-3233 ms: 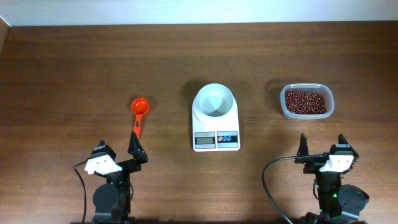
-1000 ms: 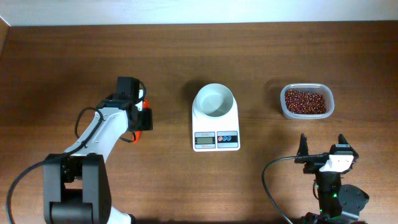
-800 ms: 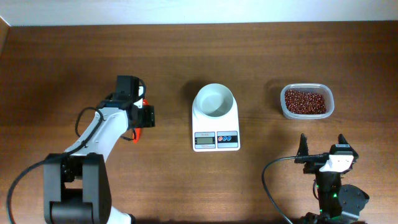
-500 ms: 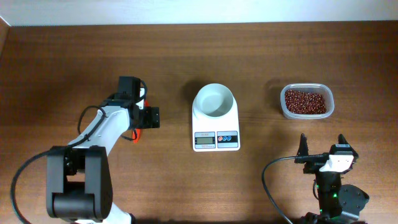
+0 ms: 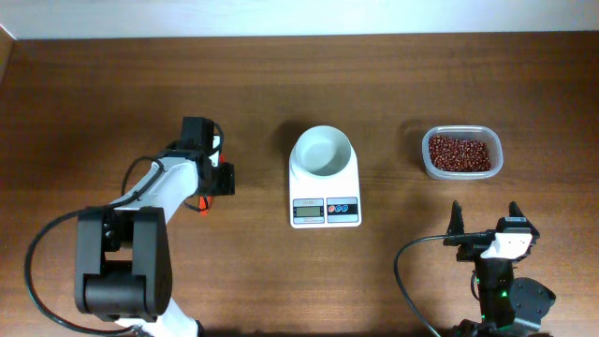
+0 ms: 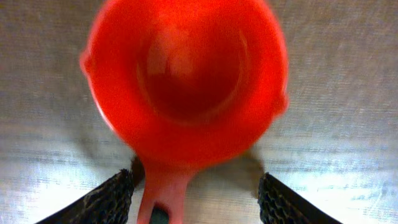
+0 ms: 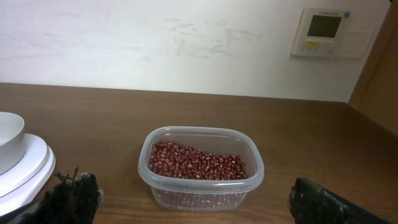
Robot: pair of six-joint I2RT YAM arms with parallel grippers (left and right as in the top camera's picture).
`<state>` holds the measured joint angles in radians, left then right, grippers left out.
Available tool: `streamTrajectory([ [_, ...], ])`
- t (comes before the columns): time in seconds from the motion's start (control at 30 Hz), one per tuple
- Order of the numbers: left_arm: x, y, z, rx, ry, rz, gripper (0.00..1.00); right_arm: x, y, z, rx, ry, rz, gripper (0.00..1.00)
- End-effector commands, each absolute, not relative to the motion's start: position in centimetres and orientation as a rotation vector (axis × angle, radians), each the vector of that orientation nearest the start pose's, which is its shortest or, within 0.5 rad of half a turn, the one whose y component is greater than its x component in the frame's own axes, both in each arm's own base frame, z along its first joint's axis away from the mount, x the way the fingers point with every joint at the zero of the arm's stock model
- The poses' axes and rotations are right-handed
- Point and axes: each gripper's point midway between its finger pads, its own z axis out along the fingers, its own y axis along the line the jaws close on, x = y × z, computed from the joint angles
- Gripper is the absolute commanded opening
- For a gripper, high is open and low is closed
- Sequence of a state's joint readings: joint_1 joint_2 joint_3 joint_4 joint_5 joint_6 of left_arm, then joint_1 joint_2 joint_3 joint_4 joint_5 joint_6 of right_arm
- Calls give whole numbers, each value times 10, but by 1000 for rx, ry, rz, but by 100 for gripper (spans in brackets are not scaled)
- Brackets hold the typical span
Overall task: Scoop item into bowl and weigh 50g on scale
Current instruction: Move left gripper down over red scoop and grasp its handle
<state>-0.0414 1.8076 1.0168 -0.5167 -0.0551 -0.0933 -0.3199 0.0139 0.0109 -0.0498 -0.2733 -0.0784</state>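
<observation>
The item, dark red-brown beans (image 5: 460,153) (image 7: 199,163), fills a clear plastic tub (image 5: 496,159) (image 7: 202,190) at the right. The white bowl (image 5: 323,152) (image 7: 9,140) stands on the white scale (image 5: 326,212) (image 7: 28,169) at the table's middle. An orange-red scoop (image 5: 203,204) (image 6: 186,74) lies left of the scale, mostly hidden under my left arm in the overhead view. My left gripper (image 5: 211,178) (image 6: 196,205) is open and straddles the scoop's handle (image 6: 163,196); the handle sits close to the left finger and well apart from the right one. My right gripper (image 5: 485,215) (image 7: 193,214) rests open and holds nothing, near the front edge, facing the tub.
The wooden table's left edge (image 5: 5,56) meets a wall at the far left. A white wall with a control panel (image 7: 326,31) stands behind the table.
My left arm has come out from its rest at the front to the scoop. Over the last second it crept slightly right and its jaws narrowed round the handle. The right arm stayed still.
</observation>
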Motion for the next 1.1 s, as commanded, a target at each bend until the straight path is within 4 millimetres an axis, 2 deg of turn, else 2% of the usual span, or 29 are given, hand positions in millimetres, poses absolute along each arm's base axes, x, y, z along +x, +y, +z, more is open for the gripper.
streamTrajectory([
  [0.0,370,-5,0,-87,2840,41,64,243,-31,161,-12,1627,-80,99],
  [0.13,371,-6,0,-83,2836,33,49,243,-31,161,-12,1626,-80,99],
  [0.4,371,-10,0,-79,2837,3,38,243,-31,161,-12,1626,-80,99],
  [0.5,371,-10,0,-79,2838,4,36,243,-31,161,-12,1627,-80,99],
  [0.57,371,-10,0,-79,2836,3,41,243,-31,161,-12,1627,-80,99],
  [0.63,371,-10,0,-79,2836,4,40,243,-31,161,-12,1627,-80,99],
  [0.93,376,-9,1,-80,2815,7,29,243,-31,161,-12,1627,-80,99],
  [1.07,368,-9,-1,-80,2853,10,27,243,-31,161,-12,1627,-80,99],
])
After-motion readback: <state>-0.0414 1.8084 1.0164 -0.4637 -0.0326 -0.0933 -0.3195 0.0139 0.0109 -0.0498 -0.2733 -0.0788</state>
